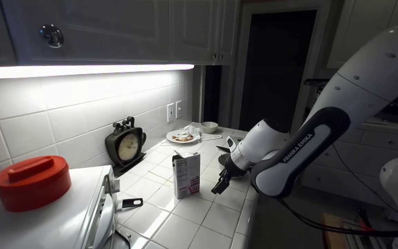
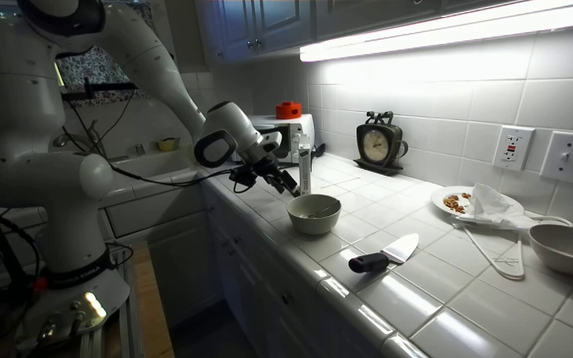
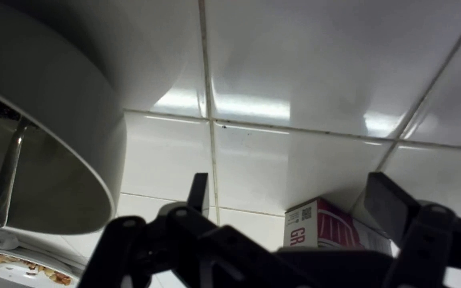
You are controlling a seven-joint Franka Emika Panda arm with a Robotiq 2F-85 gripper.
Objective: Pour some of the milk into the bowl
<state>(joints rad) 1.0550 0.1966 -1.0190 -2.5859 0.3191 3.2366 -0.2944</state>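
Arm (image 1: 327,124) is bent low over the counter (image 1: 199,221), gripper (image 3: 288,182) tipped down and spread pretty wide. Milk carton (image 1: 187,176) stands upright near it, bowl (image 2: 314,221) with a utensil (image 3: 6,184) inside is close by too.

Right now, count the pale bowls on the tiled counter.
2. One bowl, a metal utensil in it, is close to the gripper; the second bowl is near the plate. Others could be hidden from these views.
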